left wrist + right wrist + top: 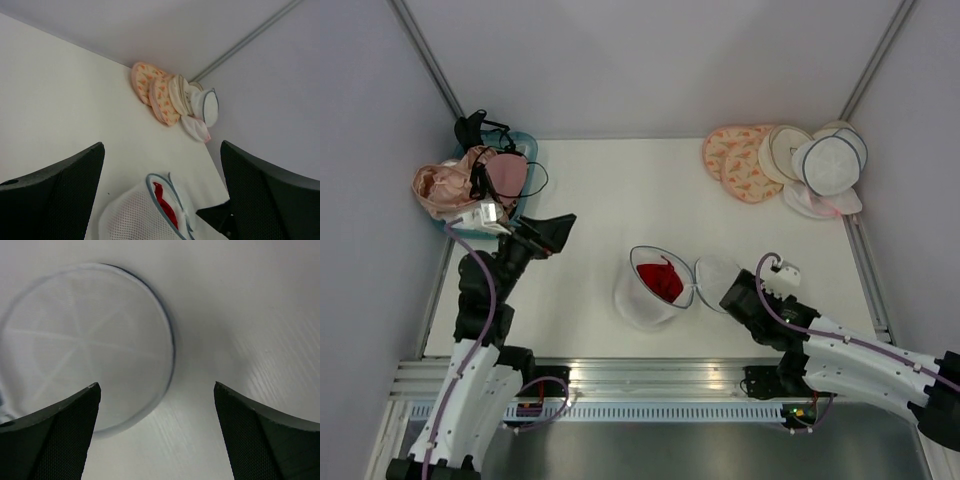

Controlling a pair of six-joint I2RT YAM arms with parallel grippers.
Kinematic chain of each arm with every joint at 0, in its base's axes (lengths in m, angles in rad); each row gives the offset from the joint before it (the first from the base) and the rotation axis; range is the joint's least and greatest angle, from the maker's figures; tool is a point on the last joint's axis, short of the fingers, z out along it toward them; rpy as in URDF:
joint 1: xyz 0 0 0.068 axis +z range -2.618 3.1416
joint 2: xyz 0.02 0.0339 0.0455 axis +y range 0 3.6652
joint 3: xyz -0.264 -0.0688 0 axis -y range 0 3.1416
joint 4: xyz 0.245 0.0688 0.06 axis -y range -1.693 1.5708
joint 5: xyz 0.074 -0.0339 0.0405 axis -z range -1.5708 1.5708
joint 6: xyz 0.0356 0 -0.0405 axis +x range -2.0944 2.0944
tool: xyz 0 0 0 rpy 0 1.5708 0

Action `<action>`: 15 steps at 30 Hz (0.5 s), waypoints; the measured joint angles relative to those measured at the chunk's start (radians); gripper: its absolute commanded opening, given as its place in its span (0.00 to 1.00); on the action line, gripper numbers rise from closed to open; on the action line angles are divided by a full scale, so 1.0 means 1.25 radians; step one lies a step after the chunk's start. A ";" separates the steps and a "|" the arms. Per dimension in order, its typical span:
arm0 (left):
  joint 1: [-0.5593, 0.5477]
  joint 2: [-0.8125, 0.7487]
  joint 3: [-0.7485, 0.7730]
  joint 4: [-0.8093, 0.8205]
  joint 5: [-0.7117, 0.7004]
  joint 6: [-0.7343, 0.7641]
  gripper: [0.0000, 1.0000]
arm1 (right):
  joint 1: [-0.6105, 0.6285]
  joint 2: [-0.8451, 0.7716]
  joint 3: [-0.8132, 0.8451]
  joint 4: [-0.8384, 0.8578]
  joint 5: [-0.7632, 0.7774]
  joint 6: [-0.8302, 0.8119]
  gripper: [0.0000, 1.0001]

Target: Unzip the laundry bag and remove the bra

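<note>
The left gripper [161, 147] hung above the table [590, 190] with its jaws spread wide and nothing between them, and the right gripper [156, 386] sat low over the tabletop, its jaws equally wide apart and empty. The laundry bag [132, 217] lay ahead of and below the left gripper, framed between its two fingers [60, 190] in the wrist view, and just to the left of the right gripper. Its zipper was undone, so its mouth gaped open. The round mesh lid [85, 340] was flipped out flat on the table, directly ahead of the right gripper and closer to its left finger. The red bra [663, 280] sat inside the open bag, touched by neither gripper. Far ahead of the left gripper, a cluster of round bags [172, 97] lay in the corner. A tub [527, 150] heaped with pink and black garments stood close beside that gripper
</note>
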 measured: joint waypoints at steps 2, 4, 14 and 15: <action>-0.029 -0.066 -0.007 -0.040 0.017 -0.002 1.00 | 0.000 -0.007 -0.078 0.016 -0.002 0.079 0.98; -0.043 -0.119 -0.009 -0.077 0.039 -0.002 1.00 | 0.000 -0.036 -0.149 0.027 -0.008 0.145 0.98; -0.050 -0.285 -0.027 -0.255 0.098 -0.002 1.00 | 0.010 -0.268 -0.271 0.159 0.009 0.320 0.98; -0.050 -0.286 -0.029 -0.264 0.100 -0.002 1.00 | 0.010 -0.258 -0.273 0.172 0.004 0.330 0.98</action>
